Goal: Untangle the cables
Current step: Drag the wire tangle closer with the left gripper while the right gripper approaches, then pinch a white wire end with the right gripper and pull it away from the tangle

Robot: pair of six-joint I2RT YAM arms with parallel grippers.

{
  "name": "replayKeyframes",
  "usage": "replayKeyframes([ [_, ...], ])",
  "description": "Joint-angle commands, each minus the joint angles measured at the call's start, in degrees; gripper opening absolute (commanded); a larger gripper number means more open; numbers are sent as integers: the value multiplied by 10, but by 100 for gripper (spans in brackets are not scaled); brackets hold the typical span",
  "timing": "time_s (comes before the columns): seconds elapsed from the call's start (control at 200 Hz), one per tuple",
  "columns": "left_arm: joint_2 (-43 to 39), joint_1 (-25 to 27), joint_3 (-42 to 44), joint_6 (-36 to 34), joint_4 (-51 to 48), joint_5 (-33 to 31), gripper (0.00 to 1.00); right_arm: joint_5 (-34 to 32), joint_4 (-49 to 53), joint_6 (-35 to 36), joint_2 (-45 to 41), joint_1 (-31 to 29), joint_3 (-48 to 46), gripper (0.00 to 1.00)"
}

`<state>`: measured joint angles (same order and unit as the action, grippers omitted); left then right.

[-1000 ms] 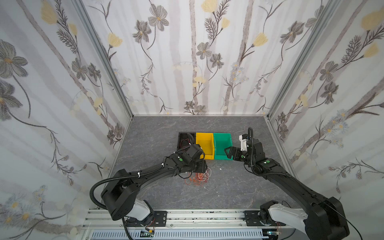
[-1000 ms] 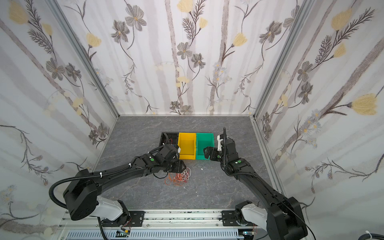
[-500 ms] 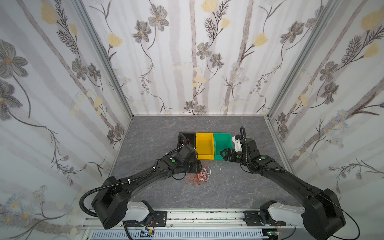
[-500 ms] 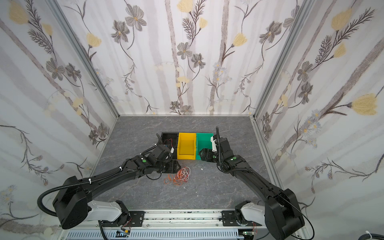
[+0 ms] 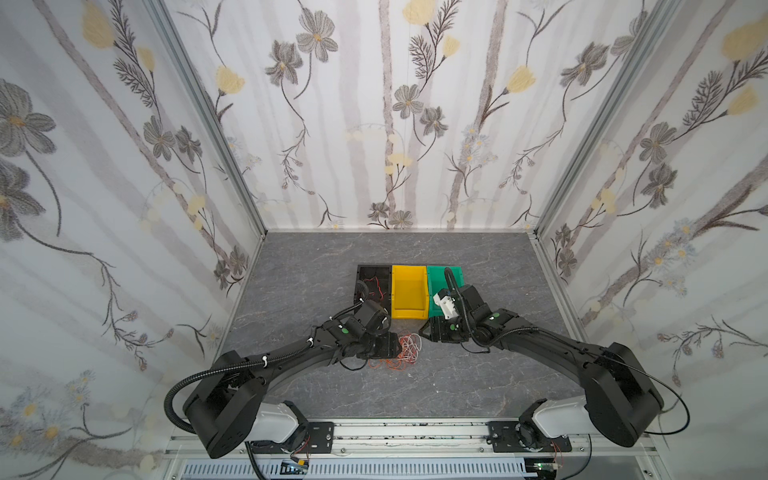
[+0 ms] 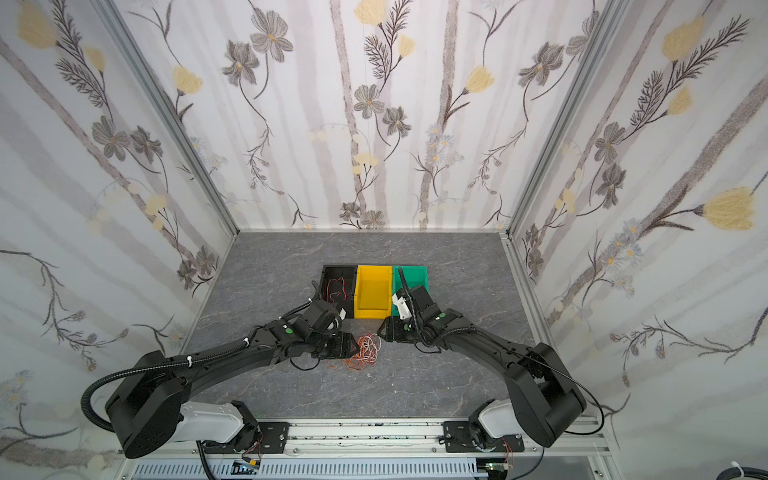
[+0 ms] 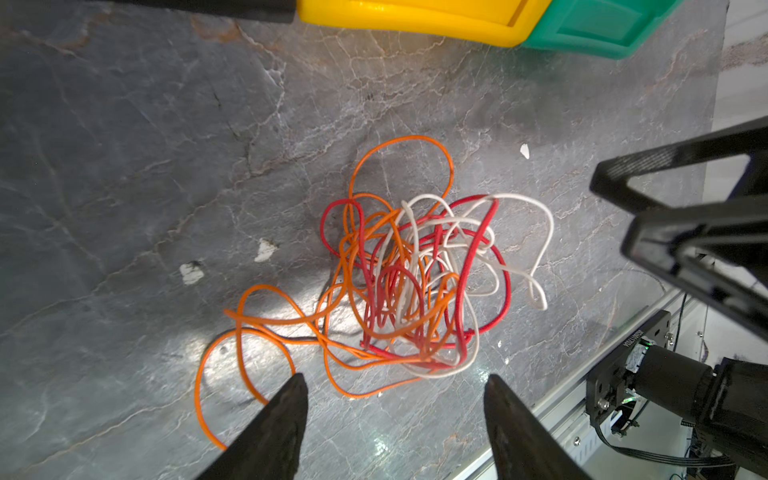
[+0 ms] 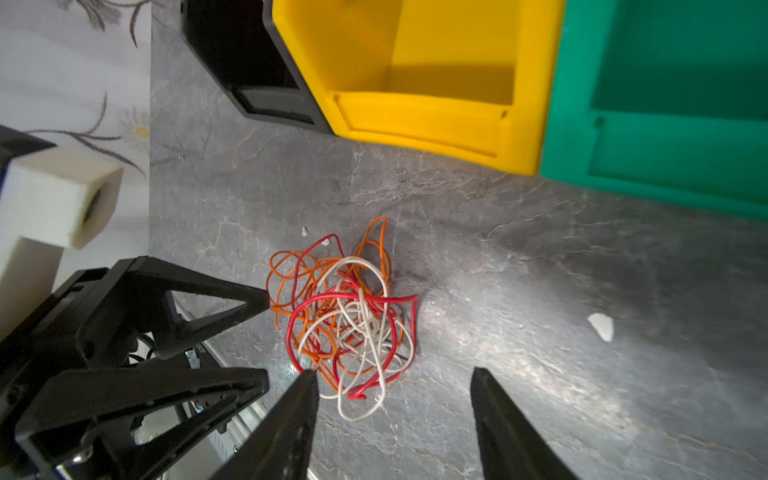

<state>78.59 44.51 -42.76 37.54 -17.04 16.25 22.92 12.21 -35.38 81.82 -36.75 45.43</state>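
Observation:
The cables point(image 5: 406, 351) point(image 6: 366, 352) lie as one tangle of red, orange and white loops on the grey table in front of the bins. My left gripper point(image 5: 392, 345) point(image 6: 354, 345) sits low at the tangle's left edge. In the left wrist view it point(image 7: 395, 378) is open, with an orange loop just beyond its tips and the cables point(image 7: 415, 282) ahead. My right gripper point(image 5: 422, 331) point(image 6: 380, 329) hovers at the tangle's right-rear edge. It point(image 8: 394, 372) is open too, one tip at the edge of the cables point(image 8: 353, 324), with nothing held.
A black bin point(image 5: 374, 267), a yellow bin point(image 5: 409, 313) and a green bin point(image 5: 451, 272) stand in a row behind the tangle. A red cable point(image 5: 374, 287) lies in the black bin. Small white scraps point(image 8: 601, 326) dot the table. The rail edge runs close in front.
My right gripper came from over the green bin down and forward to the tangle, its jaws narrowing. My left gripper shifted only slightly by the tangle's left edge.

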Motion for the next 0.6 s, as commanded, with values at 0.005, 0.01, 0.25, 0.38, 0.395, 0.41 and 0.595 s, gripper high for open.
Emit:
replayKeyframes([
  [0.005, 17, 0, 1, 10, 36, 8, 67, 16, -30, -21, 24, -9, 7, 58],
  [0.01, 18, 0, 1, 10, 37, 8, 67, 16, -30, -22, 25, -10, 8, 58],
  [0.25, 53, 0, -3, 5, 50, 1, 62, 10, -33, -22, 62, -21, 20, 49],
  [0.38, 75, 1, -3, 10, 68, 4, 55, 11, -32, -19, 77, -22, 30, 40],
  [0.395, 77, 1, -3, 10, 68, 3, 53, 12, -33, -17, 77, -23, 31, 38],
  [0.41, 79, 0, -3, 10, 69, 1, 51, 11, -32, -17, 77, -23, 31, 36],
  [0.595, 89, -4, -4, 10, 67, -10, 40, -2, -5, 0, 74, -23, 38, 18],
])
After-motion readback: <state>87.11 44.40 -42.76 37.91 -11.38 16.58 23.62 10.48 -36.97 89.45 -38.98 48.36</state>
